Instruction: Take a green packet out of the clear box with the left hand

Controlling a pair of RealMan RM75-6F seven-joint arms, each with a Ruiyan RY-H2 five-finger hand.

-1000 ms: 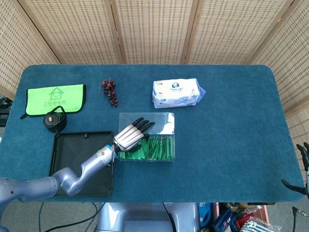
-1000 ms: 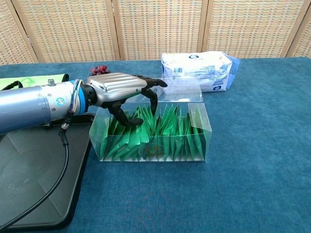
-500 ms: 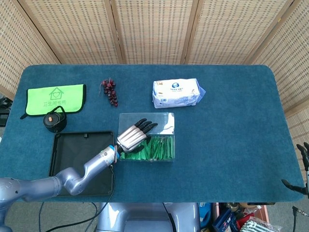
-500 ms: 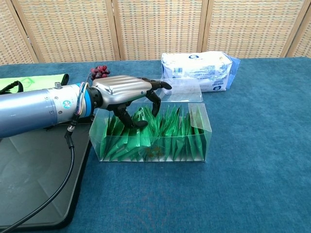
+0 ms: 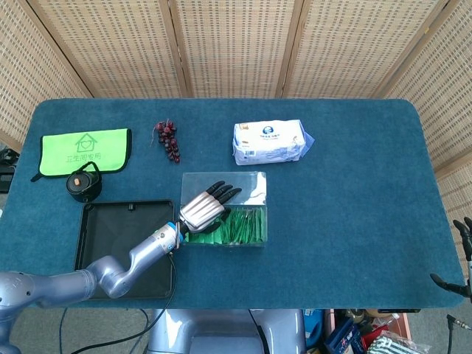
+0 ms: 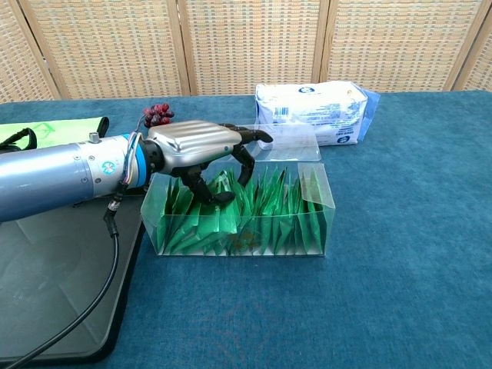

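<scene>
A clear box stands mid-table, filled with several upright green packets. My left hand hovers over the box's left half, palm down. Its dark fingertips curl down among the packet tops and the thumb touches the packets at the left end. No packet is lifted or plainly pinched. My right hand shows only at the far right edge of the head view, off the table, fingers apart and holding nothing.
A black tray lies left of the box, under my left forearm. Behind the box are a white tissue pack and dark grapes. A green cloth and a small black pot sit far left.
My left hand has sunk slightly and eased a little further over the box, fingers lower among the packets. It has hardly moved in the last half second.
</scene>
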